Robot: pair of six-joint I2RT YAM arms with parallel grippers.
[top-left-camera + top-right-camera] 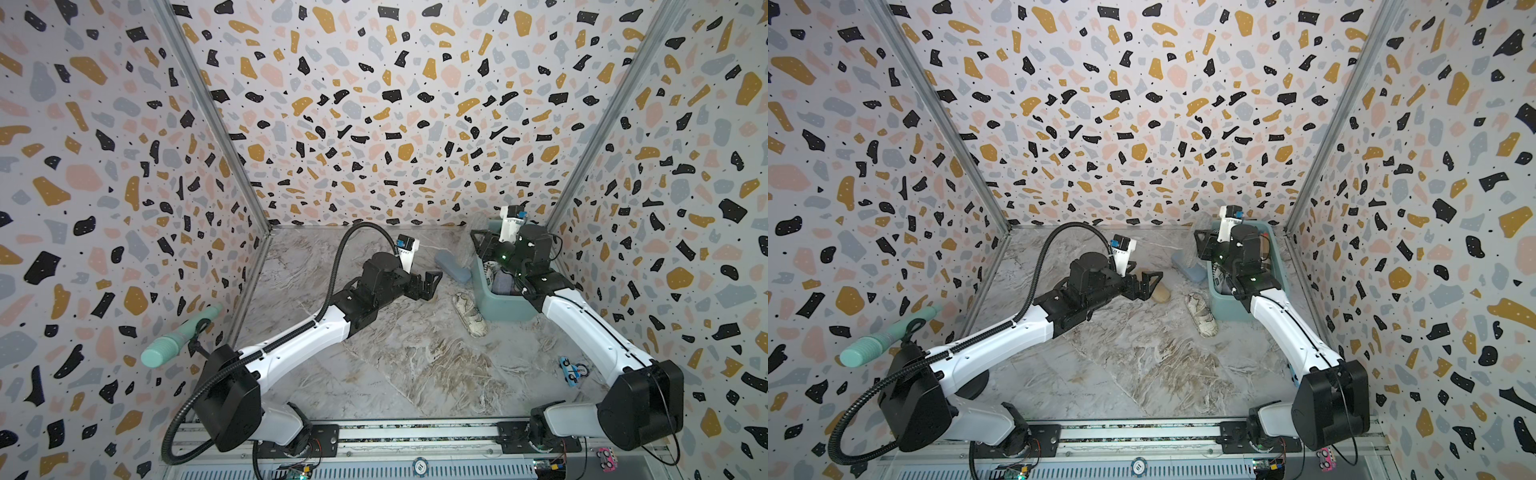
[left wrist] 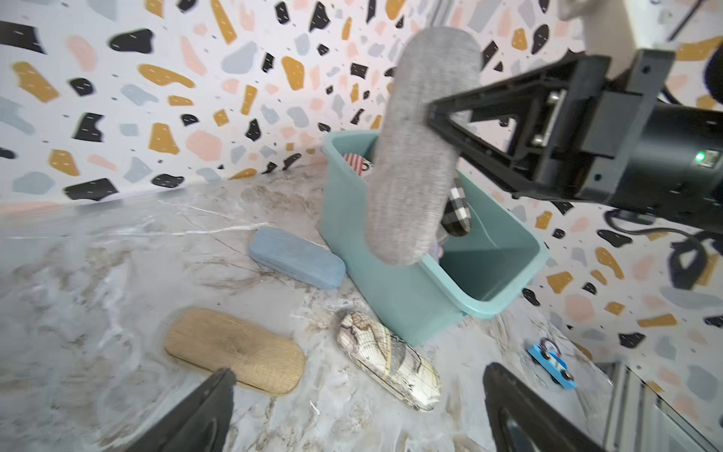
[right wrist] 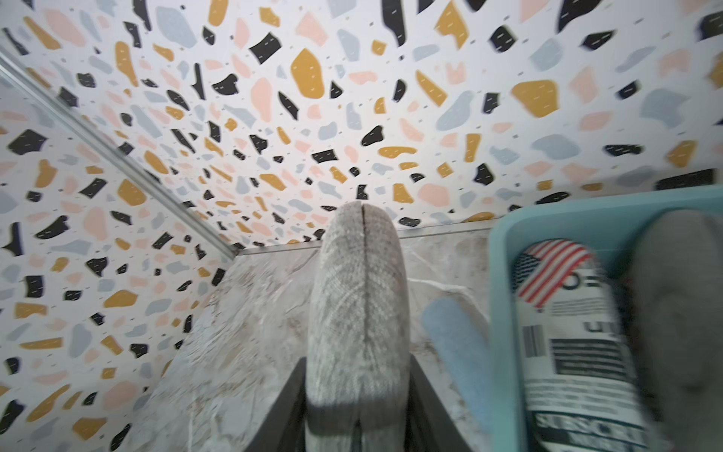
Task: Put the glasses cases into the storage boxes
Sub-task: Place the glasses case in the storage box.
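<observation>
Grey woven oblong glasses case point(image 2: 410, 156) clamped in right gripper point(image 3: 358, 371), beside teal plastic tub point(image 2: 395, 289) at marbled bench point(image 1: 395, 365) far right corner; left gripper point(image 1: 430, 284) empty, jaws apart; we judge next: swing over opening, release.

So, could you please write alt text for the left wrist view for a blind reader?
The right hand holds a grey fabric glasses case aloft by the teal storage box, which has cases inside. A blue case, a tan case and a map-print case lie on the marble table.
</observation>
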